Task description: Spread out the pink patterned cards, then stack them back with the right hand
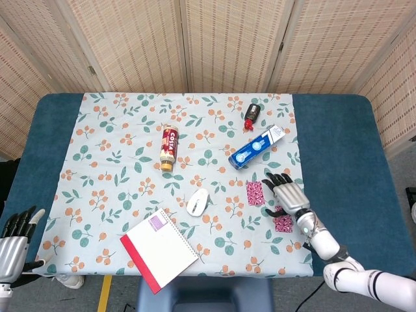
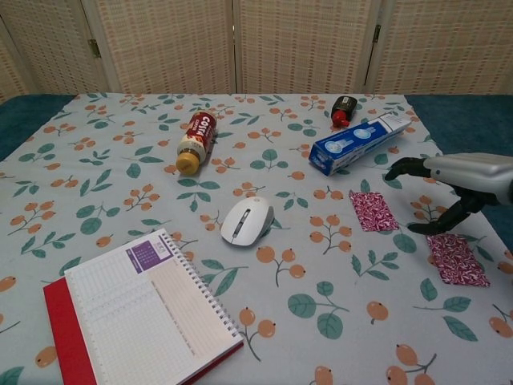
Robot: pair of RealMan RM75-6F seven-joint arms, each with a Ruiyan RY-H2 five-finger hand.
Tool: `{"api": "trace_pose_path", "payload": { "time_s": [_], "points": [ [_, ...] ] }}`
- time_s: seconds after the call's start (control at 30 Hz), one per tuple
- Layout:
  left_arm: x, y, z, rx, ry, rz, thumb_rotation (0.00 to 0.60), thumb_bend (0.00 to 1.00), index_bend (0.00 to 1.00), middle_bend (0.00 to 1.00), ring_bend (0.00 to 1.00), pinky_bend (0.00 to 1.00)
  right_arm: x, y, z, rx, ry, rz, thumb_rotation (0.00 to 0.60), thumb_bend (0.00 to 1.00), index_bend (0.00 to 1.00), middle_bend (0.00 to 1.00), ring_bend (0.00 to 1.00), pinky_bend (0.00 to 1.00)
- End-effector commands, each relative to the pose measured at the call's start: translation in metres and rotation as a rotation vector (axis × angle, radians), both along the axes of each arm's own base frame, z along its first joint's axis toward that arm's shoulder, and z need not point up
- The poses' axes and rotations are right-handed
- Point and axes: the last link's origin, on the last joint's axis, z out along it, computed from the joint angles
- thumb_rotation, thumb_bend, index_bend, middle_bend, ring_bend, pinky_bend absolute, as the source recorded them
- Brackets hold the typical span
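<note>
Two pink patterned cards lie flat on the floral cloth, apart from each other. One card (image 1: 255, 192) (image 2: 373, 211) sits nearer the middle; the other card (image 1: 283, 222) (image 2: 456, 258) lies to its right, closer to the front edge. My right hand (image 1: 286, 194) (image 2: 449, 181) hovers above the gap between them with its fingers spread, holding nothing. Its thumb reaches down toward the nearer card without clearly touching it. My left hand (image 1: 14, 242) hangs off the table's front left corner, fingers apart and empty.
A white mouse (image 2: 246, 220) lies left of the cards. A spiral notebook (image 2: 140, 313) occupies the front left. A blue toothpaste box (image 2: 355, 142), a small dark bottle (image 2: 342, 110) and a lying coffee bottle (image 2: 195, 140) are further back.
</note>
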Motion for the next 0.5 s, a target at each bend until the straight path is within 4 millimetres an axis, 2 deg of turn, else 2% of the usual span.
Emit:
{"api": "trace_pose_path", "payload": {
  "time_s": [0.03, 0.2, 0.5],
  "points": [
    [-0.001, 0.0, 0.0, 0.001, 0.0, 0.004, 0.6, 0.18, 0.1, 0.03, 0.07, 0.0, 0.008, -0.011, -0.013, 0.012, 0.009, -0.003, 0.422, 0.34, 0.1, 0.04, 0.0, 0.0],
    [-0.002, 0.0, 0.0, -0.001, -0.001, 0.007, 0.6, 0.18, 0.1, 0.03, 0.07, 0.0, 0.013, -0.018, -0.023, 0.02, 0.023, -0.01, 0.423, 0.34, 0.1, 0.04, 0.0, 0.0],
    [-0.004, -0.001, 0.0, -0.002, -0.002, 0.014, 0.6, 0.18, 0.1, 0.03, 0.07, 0.0, 0.015, -0.022, -0.028, 0.033, 0.048, -0.008, 0.423, 0.34, 0.1, 0.04, 0.0, 0.0]
  ]
}}
